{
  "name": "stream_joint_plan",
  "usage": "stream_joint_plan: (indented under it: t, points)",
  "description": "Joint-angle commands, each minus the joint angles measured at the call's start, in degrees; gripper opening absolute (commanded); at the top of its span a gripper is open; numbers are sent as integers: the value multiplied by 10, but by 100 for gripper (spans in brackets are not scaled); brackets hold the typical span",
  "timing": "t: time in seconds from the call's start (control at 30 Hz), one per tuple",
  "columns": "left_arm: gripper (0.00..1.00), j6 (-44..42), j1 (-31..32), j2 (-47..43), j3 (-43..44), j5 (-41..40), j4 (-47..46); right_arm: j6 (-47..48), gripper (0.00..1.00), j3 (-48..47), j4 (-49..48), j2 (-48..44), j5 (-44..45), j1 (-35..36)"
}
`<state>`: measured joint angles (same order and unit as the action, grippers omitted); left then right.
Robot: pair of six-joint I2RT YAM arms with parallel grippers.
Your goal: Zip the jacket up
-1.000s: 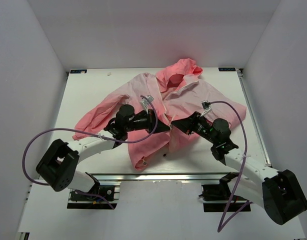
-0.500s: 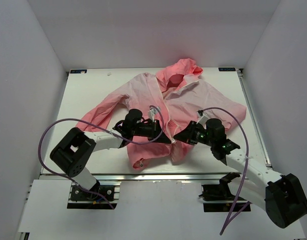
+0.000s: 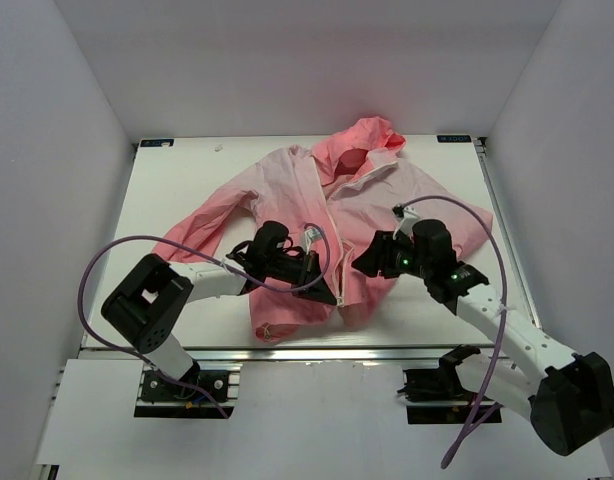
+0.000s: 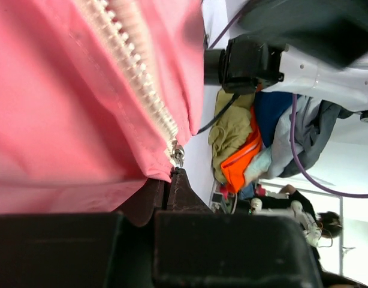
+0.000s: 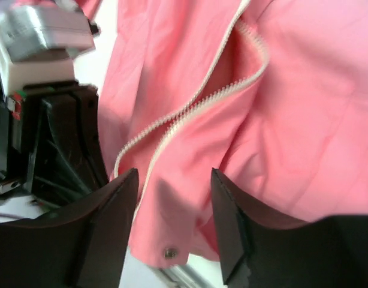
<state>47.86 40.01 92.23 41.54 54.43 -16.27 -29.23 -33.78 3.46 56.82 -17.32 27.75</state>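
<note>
The pink jacket (image 3: pixel 387 195) lies spread on the table, hood at the far side, with its white zipper (image 3: pixel 326 212) running down the front. My left gripper (image 3: pixel 325 293) is shut on the jacket's edge at the zipper's lower end. In the left wrist view its tips (image 4: pixel 171 175) pinch fabric just below the metal slider (image 4: pixel 178 155), under the zipper teeth (image 4: pixel 136 78). My right gripper (image 3: pixel 361 264) hovers open over the right front panel. Its fingers (image 5: pixel 112 204) stand apart above pink cloth (image 5: pixel 304 102) and the partly parted zipper (image 5: pixel 199 99), holding nothing.
White walls enclose the white table (image 3: pixel 187 190) on three sides. An aluminium rail (image 3: pixel 317 352) runs along the near edge. Purple cables (image 3: pixel 107 260) loop off both arms. A metal snap (image 5: pixel 169 252) sits at the jacket's hem. The left arm's gripper (image 5: pixel 58 144) is close beside the right one.
My right gripper has opened, let go of the jacket and drawn back slightly to the right. The left gripper has stayed shut and has pulled the zipper's lower end toward the near edge.
</note>
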Motion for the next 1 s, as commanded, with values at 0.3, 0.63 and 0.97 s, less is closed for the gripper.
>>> stream_joint_plan:
  t: [0.3, 0.63, 0.97]
  points:
    - [0, -42, 7, -33, 57, 27, 132, 240, 61, -173, 251, -49, 252, 278]
    - [0, -37, 7, -42, 57, 25, 147, 312, 60, -181, 300, -23, 420, 474]
    - [0, -36, 7, -51, 53, 23, 152, 332, 58, -149, 234, 44, 442, 511]
